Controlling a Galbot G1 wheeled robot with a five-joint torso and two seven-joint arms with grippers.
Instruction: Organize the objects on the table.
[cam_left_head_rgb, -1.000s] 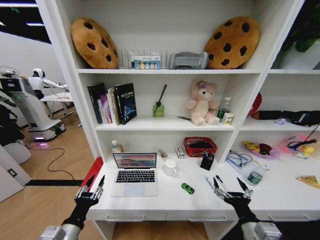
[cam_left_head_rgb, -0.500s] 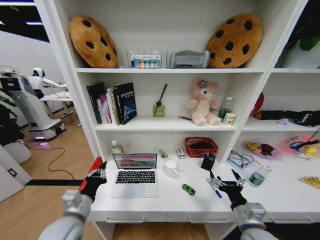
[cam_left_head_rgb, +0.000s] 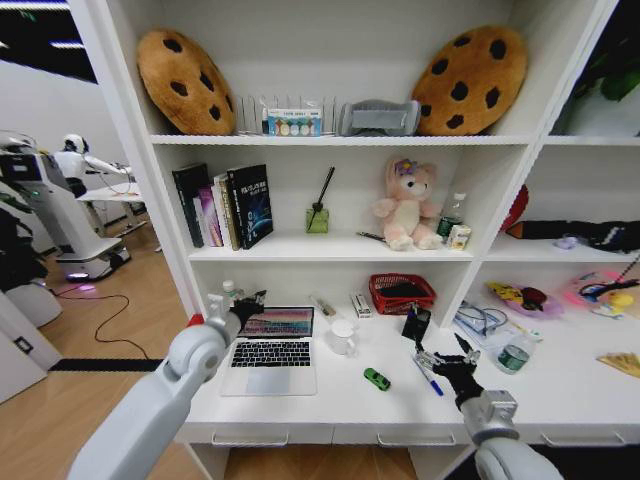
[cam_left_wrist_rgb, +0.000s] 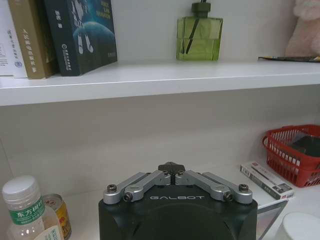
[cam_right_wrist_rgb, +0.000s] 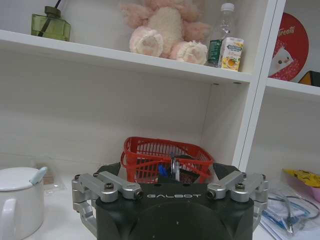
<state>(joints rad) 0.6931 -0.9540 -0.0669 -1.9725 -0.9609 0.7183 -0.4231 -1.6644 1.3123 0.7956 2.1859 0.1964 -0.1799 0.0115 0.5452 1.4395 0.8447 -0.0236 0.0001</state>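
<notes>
My silver laptop (cam_left_head_rgb: 270, 349) sits open at the left of the table (cam_left_head_rgb: 340, 400), green toy car (cam_left_head_rgb: 376, 378) just right of it. My right gripper (cam_left_head_rgb: 447, 362) hangs spread wide over a blue-capped pen (cam_left_head_rgb: 428, 379), gripping nothing. My left gripper (cam_left_head_rgb: 247, 305), fingers pinched together and empty, hovers at the laptop's screen corner.

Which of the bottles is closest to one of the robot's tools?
The white-capped bottle at the desk's back left, right beside the left tool above the laptop's corner. The other bottles stand farther from either tool.
</notes>
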